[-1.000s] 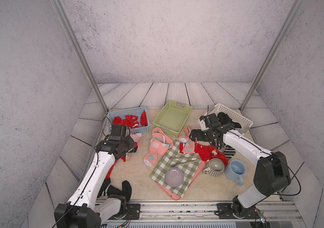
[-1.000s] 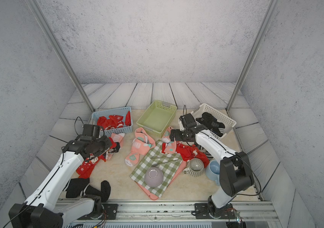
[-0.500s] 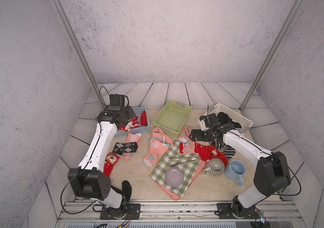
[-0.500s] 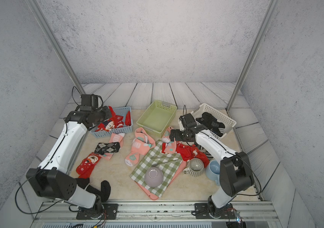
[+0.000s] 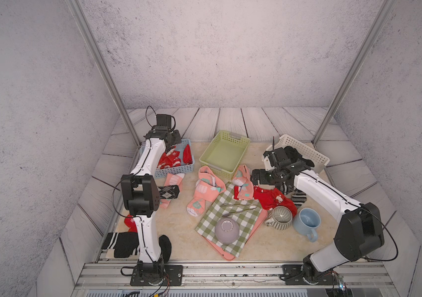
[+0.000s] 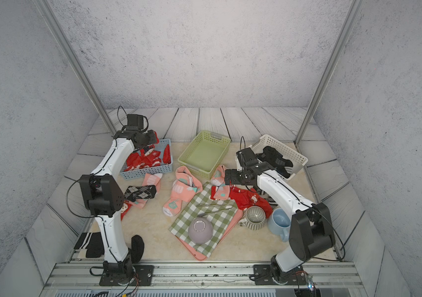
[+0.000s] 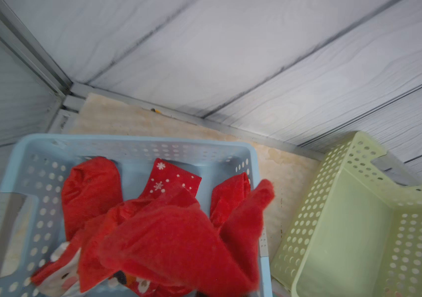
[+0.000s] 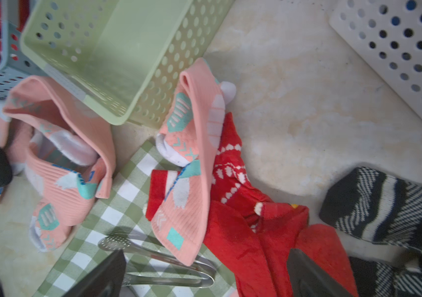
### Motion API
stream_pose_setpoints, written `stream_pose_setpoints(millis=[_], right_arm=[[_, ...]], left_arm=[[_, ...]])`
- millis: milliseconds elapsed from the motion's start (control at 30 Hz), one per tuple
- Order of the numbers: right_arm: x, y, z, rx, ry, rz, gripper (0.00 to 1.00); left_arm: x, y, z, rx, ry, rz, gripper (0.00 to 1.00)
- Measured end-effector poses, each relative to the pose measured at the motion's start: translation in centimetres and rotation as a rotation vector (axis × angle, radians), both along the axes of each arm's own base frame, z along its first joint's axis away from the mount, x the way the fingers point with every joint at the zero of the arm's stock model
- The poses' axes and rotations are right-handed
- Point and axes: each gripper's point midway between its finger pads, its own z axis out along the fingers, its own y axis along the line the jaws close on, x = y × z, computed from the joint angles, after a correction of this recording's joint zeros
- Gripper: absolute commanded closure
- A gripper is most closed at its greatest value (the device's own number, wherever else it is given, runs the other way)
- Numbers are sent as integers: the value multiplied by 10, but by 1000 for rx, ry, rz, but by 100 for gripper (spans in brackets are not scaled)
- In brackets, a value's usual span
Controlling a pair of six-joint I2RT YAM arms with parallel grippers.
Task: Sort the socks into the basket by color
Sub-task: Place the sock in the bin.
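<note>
Reaching far over the blue basket [image 7: 137,144], the left arm is holding its elbow high, and the left gripper [image 6: 153,141] is clamping shut on a red sock [image 7: 173,244] dangling just above the other red socks [image 7: 89,185] lying inside. The right gripper [image 8: 206,253] is hovering, jaws wide apart, directly over a salmon-pink sock [image 8: 194,159] overlapping a patterned red sock [image 8: 230,164] beside the checked cloth [image 8: 117,205].
</note>
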Motion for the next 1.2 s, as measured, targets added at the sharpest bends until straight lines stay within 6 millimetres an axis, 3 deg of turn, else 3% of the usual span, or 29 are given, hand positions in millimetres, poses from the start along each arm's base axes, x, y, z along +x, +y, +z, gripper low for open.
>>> stream_pose_setpoints(millis=[200, 400, 533, 633, 733, 900, 1067, 1200], right_arm=[[11, -56, -6, -60, 24, -149, 1], [18, -102, -12, -105, 31, -283, 1], [14, -126, -33, -137, 74, -352, 1], [14, -141, -49, -154, 106, -399, 1], [14, -153, -63, -170, 130, -434, 1], [13, -165, -84, -191, 148, -488, 1], [15, -175, -100, -212, 164, -530, 4], [18, -184, -110, -216, 179, -559, 8]], left_arm=[[-7, -9, -66, -46, 114, -21, 100], [-15, -15, -91, -85, 141, -33, 99], [-21, -20, -106, -109, 161, -44, 58], [-25, -23, -110, -124, 164, -54, 50], [-30, -24, -103, -137, 155, -57, 45], [-29, -30, -62, -159, 66, -78, 34], [-33, -35, -21, -174, -18, -99, 28], [-44, -36, -7, -177, -39, -104, 27]])
